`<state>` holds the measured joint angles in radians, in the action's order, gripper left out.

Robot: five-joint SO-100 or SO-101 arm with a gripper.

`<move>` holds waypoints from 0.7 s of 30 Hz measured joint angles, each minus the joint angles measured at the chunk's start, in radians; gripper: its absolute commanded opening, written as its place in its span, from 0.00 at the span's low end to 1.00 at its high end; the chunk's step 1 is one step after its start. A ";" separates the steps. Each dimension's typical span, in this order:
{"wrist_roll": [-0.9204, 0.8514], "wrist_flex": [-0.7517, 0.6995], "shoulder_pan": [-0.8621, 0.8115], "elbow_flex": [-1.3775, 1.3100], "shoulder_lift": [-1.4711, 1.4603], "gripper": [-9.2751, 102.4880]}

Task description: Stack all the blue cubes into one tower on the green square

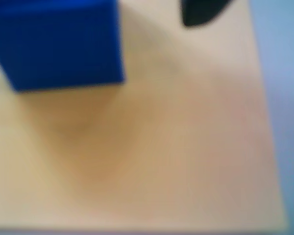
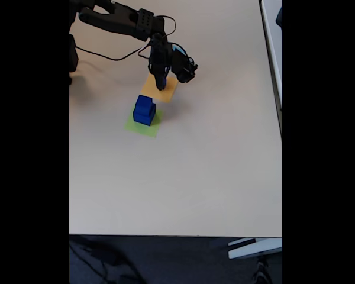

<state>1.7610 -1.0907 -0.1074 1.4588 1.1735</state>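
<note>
Fixed view: two blue cubes (image 2: pixel 144 110) are stacked, smaller on top of bigger, sitting on the green square (image 2: pixel 143 125) on the pale tabletop (image 2: pixel 213 165). The gripper (image 2: pixel 161 86) points down over the orange-yellow square (image 2: pixel 160 88) just beyond the green one, and something blue shows right at its tip. The jaws are partly open. Wrist view's super blurry, just a blue cube (image 1: pixel 59 44) top left on a tan surface.
</note>
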 measured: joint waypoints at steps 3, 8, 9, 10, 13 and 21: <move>-0.002 0.000 -0.008 0.000 0.000 0.13; -0.017 0.000 -0.018 0.000 0.000 0.09; -0.017 0.000 -0.020 0.000 0.000 0.09; -0.020 0.000 -0.023 0.000 0.000 0.08; -0.044 -0.002 -0.038 0.000 0.012 0.09; -0.087 -0.061 -0.084 0.000 0.179 0.08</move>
<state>1.6736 -1.1520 -0.1917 1.4588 1.3530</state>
